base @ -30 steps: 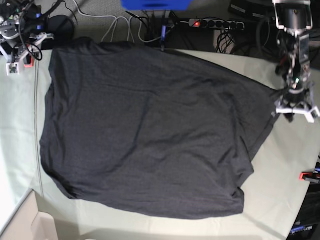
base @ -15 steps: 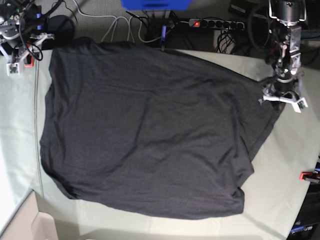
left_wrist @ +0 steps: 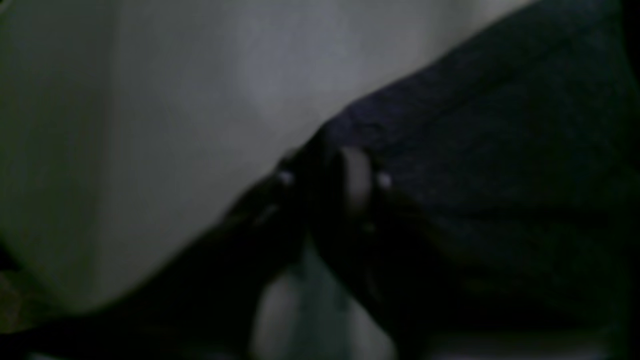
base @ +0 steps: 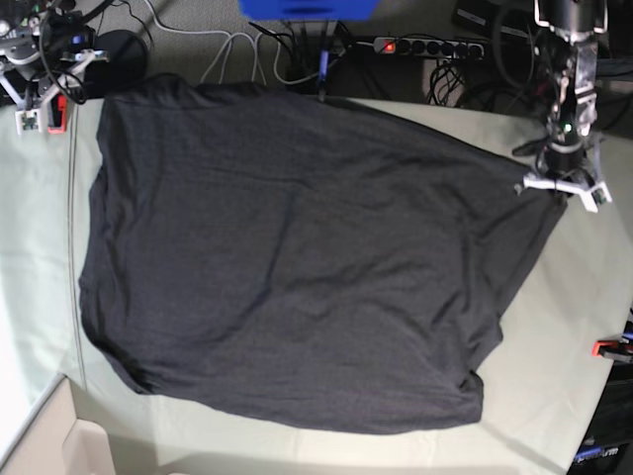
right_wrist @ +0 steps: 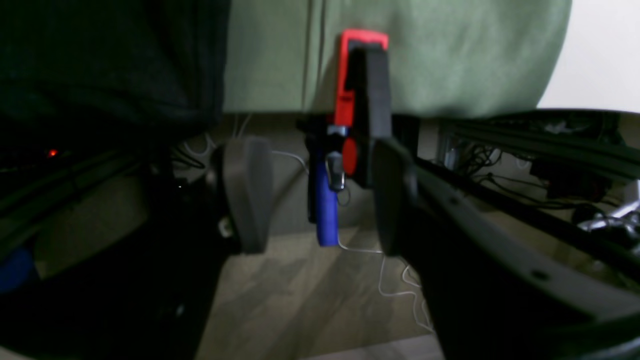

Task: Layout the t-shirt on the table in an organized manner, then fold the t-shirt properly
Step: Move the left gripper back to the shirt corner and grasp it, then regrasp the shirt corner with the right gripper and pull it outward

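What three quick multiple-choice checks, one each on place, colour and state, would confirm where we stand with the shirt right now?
1. Where is the left gripper?
A. at the t-shirt's corner near the table's far edge
B. mid-shirt
C. off the table

2. What colour is the clamp in the right wrist view?
A. yellow
B. red and black
C. white

3. How do the right gripper's jaws stand?
A. shut on cloth
B. open, empty
C. shut, empty

A: the base view shows it at that corner.
B: red body, black jaw.
B: the fingers stand apart with nothing between them.
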### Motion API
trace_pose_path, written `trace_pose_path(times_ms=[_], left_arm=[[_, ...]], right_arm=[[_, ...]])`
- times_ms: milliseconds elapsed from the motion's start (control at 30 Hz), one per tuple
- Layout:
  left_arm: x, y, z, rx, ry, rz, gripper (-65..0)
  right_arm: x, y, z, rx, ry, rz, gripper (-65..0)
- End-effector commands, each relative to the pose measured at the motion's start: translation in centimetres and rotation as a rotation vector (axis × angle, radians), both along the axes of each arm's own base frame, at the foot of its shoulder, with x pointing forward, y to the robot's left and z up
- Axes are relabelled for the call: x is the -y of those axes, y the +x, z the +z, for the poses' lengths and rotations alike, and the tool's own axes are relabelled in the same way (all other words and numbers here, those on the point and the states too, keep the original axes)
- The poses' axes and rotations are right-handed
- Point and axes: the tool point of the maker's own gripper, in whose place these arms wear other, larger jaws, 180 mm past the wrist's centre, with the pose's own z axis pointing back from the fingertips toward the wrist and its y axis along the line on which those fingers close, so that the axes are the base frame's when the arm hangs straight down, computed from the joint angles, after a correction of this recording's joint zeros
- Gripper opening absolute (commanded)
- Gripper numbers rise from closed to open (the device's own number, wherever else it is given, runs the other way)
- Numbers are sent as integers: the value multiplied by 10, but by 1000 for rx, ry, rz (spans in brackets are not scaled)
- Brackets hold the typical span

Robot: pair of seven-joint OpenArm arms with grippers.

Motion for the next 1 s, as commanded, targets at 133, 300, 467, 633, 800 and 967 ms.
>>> trace_pose_path(times_ms=[133,300,467,633,800,967], left_arm=[[4,-6,18,34,10,-29,-649],[-15,-17,42,85,32,23,-650],[-27,-34,44,73,49,48,-650],[-32,-37,43,67,53,63,-650],[-30,-35,43,69,49,58,-650],[-29,-32,44,71,55,53,-650]], right_arm=[[3,5,6,28,-13,8,-323],[-4,6,3,32,5,4,-309],[-13,7,-7,24,42,7,-261],[-31,14,-30,1,115,29,-260],[-41,17,-40,-7,153,38,-260],[-46,21,-42,-5,164,50,-260]])
